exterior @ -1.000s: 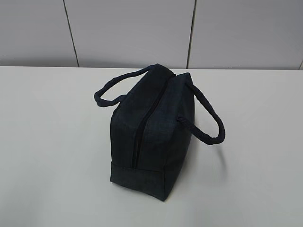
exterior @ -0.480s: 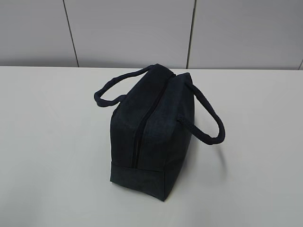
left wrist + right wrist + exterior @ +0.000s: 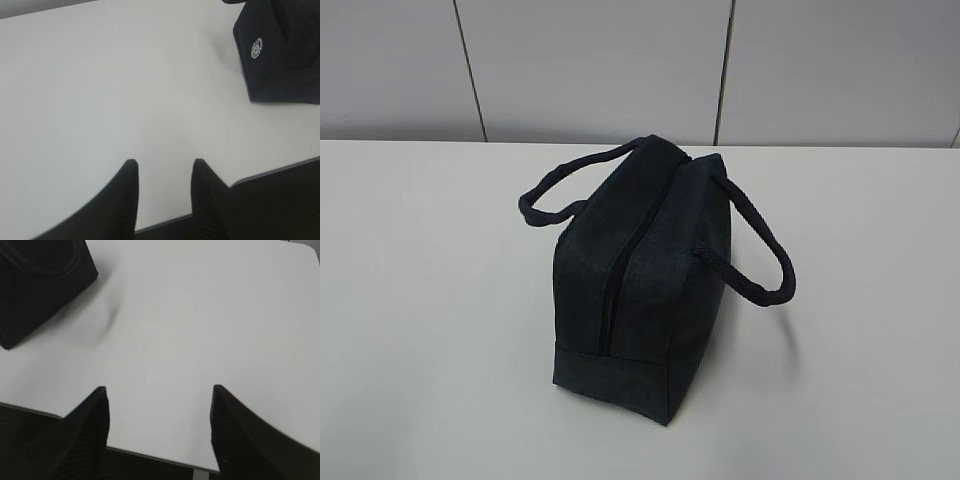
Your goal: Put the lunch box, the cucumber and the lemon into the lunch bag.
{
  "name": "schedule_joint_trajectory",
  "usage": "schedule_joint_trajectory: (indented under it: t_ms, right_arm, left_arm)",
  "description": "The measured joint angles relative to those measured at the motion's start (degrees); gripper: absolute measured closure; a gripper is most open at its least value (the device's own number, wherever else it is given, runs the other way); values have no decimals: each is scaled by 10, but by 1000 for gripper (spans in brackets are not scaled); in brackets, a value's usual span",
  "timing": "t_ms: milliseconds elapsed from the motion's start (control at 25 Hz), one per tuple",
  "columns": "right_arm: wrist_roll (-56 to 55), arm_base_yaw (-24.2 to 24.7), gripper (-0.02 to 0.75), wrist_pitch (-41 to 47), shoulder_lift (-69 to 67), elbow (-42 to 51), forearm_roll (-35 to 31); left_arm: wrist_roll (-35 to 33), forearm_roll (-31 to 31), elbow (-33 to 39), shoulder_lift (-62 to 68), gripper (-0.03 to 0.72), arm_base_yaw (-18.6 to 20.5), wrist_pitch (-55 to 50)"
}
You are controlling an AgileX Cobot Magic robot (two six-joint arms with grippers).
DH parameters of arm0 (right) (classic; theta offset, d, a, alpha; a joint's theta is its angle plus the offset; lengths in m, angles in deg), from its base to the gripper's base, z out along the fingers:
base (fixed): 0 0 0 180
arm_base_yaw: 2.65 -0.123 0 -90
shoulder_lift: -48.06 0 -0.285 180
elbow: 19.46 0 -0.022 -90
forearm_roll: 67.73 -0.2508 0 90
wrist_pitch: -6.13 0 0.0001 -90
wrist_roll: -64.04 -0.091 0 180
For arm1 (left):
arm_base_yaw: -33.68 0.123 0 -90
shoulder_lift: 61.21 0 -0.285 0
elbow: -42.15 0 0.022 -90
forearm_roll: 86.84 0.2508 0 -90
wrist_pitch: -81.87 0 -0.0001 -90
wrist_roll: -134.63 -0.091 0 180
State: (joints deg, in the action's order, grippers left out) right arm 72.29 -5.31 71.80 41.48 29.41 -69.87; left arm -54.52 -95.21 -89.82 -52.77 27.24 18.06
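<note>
A dark navy fabric lunch bag (image 3: 645,285) stands upright near the middle of a plain white table (image 3: 430,330), its zipper (image 3: 618,285) running along the top ridge and down the end that faces the exterior camera. Two rope-like loop handles (image 3: 750,250) droop outward, one on each side. A seamed band crosses the bottom of that end panel.

Only the left wrist view catches a small round white emblem (image 3: 256,48) stitched on the bag's side, toothed like a gear; any lettering in it is too small to read. There the bag fills the upper right corner, well apart from the left gripper (image 3: 164,170), whose two dark fingers stand moderately parted with nothing between them, above the table's near edge.

The right wrist view shows the bag's lower corner at upper left, casting a soft shadow on the matte surface. The right gripper (image 3: 159,395) hangs over the near edge with its jaws wide apart and empty.

Behind the table, the exterior view takes in a pale grey panelled wall (image 3: 590,60) with thin dark seams.
</note>
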Motion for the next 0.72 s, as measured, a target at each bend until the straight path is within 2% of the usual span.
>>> schedule_joint_trajectory:
  t_ms: [720]
  right_arm:
    - [0,0,262,0,0,0,0]
  left_arm:
    - [0,0,0,0,449,0,0]
